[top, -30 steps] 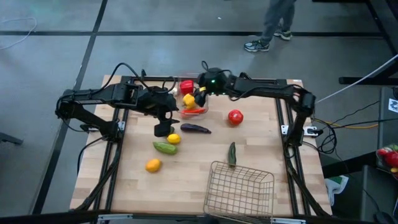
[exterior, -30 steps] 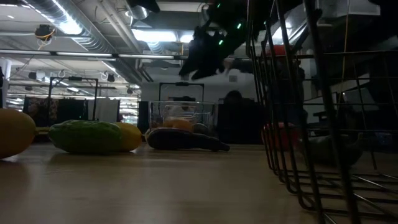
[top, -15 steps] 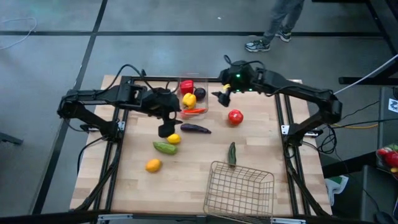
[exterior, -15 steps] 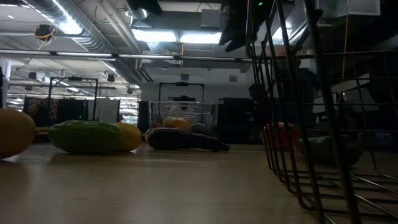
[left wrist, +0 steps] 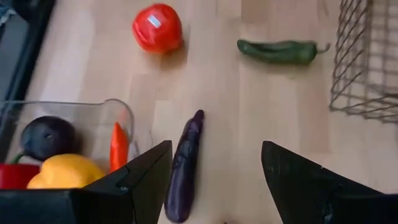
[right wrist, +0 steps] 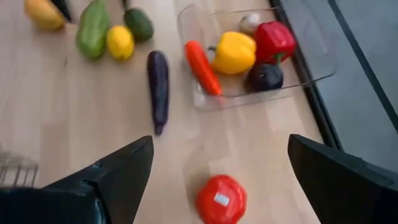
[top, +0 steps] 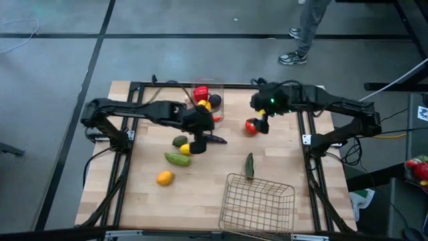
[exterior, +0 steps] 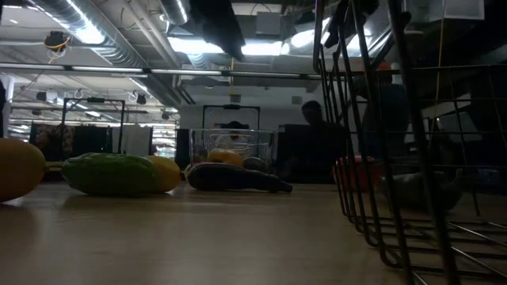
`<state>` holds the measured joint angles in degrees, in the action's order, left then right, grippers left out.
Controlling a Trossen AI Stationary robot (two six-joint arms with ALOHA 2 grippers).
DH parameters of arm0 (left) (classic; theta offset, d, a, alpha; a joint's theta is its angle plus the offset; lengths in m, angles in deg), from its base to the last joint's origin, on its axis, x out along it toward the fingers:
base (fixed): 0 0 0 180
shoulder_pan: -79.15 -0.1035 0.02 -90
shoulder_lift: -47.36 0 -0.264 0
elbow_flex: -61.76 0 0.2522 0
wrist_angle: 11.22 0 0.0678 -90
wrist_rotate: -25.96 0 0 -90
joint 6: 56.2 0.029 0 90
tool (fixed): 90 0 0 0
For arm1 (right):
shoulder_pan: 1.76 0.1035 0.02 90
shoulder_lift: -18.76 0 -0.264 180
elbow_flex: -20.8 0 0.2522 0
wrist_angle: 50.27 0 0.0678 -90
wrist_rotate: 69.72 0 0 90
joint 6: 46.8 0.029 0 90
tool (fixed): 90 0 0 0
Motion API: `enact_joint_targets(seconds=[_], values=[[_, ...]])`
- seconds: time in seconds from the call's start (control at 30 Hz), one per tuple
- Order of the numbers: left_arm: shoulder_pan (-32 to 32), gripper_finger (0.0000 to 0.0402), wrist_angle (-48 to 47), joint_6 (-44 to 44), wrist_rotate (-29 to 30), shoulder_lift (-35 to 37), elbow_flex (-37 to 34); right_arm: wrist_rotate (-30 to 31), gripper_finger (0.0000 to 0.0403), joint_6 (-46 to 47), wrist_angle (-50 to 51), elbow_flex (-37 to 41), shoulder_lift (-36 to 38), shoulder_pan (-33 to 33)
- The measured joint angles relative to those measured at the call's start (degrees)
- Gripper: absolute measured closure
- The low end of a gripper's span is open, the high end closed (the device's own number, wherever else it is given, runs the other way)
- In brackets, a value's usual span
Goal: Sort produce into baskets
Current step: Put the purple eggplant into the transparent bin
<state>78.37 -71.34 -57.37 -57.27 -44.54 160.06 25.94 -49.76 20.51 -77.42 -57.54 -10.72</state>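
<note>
A dark purple eggplant [left wrist: 186,165] lies on the wooden table, just in front of my left gripper [left wrist: 216,149], which hangs open above it [top: 198,146]. My right gripper [right wrist: 220,142] is open above a red tomato [right wrist: 221,199] at the far right. The clear bin [top: 215,87] at the far edge holds a yellow pepper [right wrist: 235,51], a red pepper [right wrist: 272,38], a dark round fruit [right wrist: 264,76] and a white piece [right wrist: 250,22]. An orange-red carrot [right wrist: 202,67] lies at the bin's near end. The wire basket [top: 257,204] stands at the near edge.
A cucumber [top: 176,158], a lemon [top: 185,150], an avocado [top: 179,141] and an orange fruit [top: 164,177] lie left of centre. A green chili [top: 249,165] lies just beyond the wire basket. A person's legs [top: 309,27] show on the floor beyond the table.
My left gripper has gone down and toward the table's right edge, from over the avocado to over the eggplant. My right gripper has drawn back from the clear bin toward the table's right edge, rising, and now hangs over the tomato. Both stayed open.
</note>
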Motion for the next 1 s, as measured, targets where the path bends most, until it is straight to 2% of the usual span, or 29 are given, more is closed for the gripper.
enact_joint_targets(seconds=[0.1, 0.33, 0.43, 0.63, 0.8, 1.0], values=[[0.0, 0.0157, 1.2, 1.4, 0.0, -3.9, 0.0, 1.9, 0.0036, 0.8, 1.6, 1.7, 1.1, 3.5], [0.0, 0.0157, 2.9, 1.6, 0.0, -12.8, 0.0, 4.4, 0.0036, 7.6, 1.8, 11.3, 6.4, 7.7], [0.0, 0.0157, 4.4, 1.6, 0.7, -15.8, 0.0, 4.4, 0.0036, 11.3, 1.4, 15.1, 8.5, 8.4], [0.0, 0.0157, 6.8, 2.1, 6.1, -20.2, 0.0, 4.3, 0.0036, 16.6, 0.0, 21.8, 10.8, 8.7], [0.0, 0.0157, 8.6, 2.1, 6.4, -23.2, 0.0, 4.3, 0.0035, 18.1, -1.2, 26.4, 10.9, 8.7], [0.0, 0.0157, 11.3, 2.0, 8.9, -26.3, 0.0, 4.3, 0.0036, 18.2, -7.4, 31.8, 10.8, 8.7]])
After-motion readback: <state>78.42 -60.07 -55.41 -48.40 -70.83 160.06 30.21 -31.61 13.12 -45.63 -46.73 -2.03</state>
